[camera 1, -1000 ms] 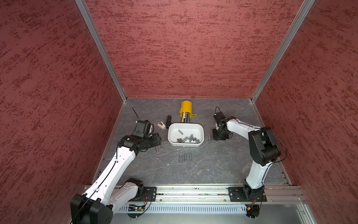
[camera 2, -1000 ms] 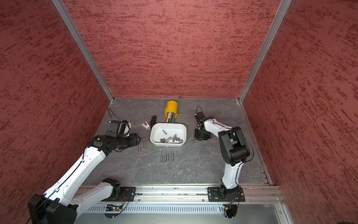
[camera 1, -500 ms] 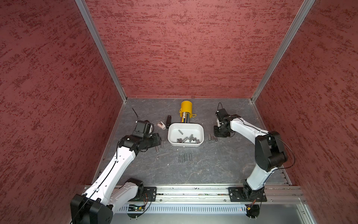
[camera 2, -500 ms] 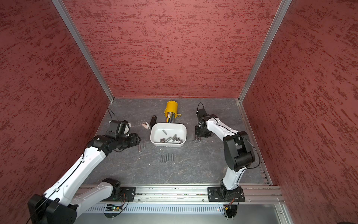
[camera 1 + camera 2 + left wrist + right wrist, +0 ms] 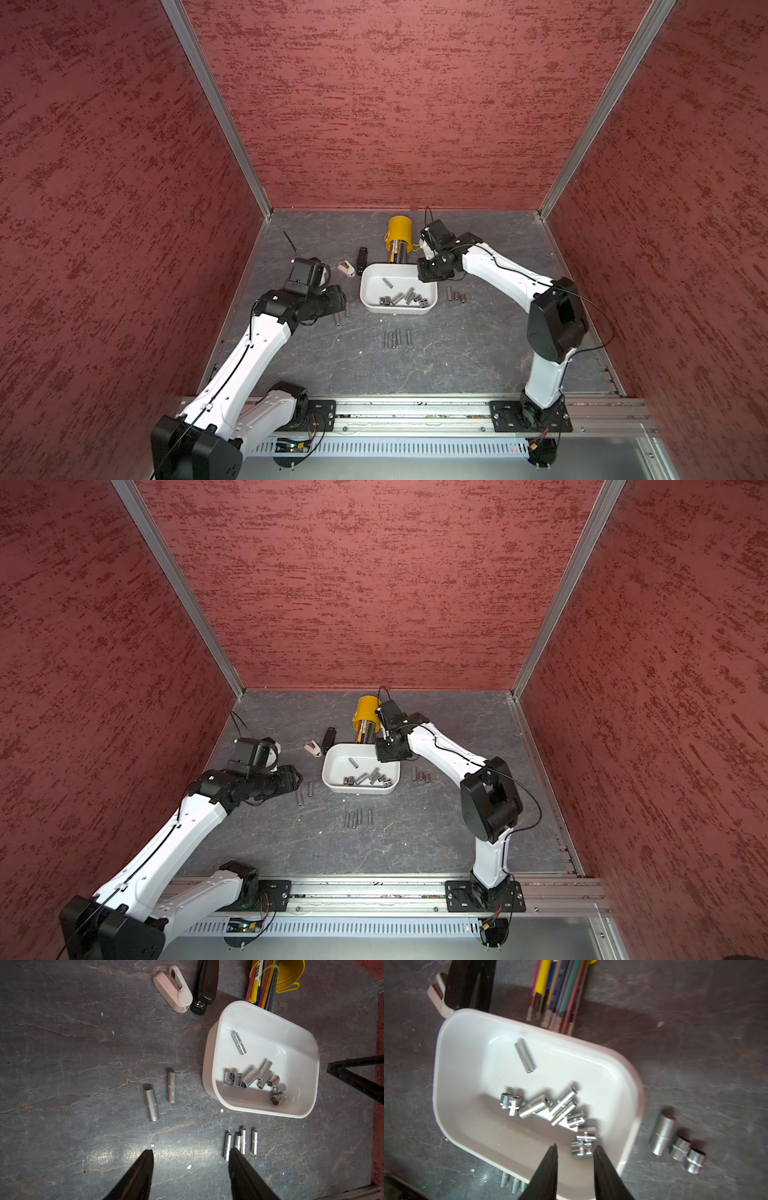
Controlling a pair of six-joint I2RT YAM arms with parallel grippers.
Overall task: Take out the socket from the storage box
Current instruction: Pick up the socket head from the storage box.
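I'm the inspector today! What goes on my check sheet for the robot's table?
Surface: grey stone-look tabletop, few white crumbs.
Job's things: white storage box holds sockets; loose sockets lie around it in three groups.
Clutter: tipped yellow pen cup, black stapler, pink gadget.
Grippers: left gripper open, empty, over tabletop; right gripper open over the storage box.
Cables: black cables run along both arms.
Surroundings: red textured walls, metal rail in front.

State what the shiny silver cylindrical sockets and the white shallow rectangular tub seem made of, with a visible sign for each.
Shiny silver cylindrical sockets: probably chrome-plated steel, polished; bright mirror glints and crisp machined rings. White shallow rectangular tub: probably moulded plastic, smooth and glossy; soft highlights along its rounded corners and thin walls.
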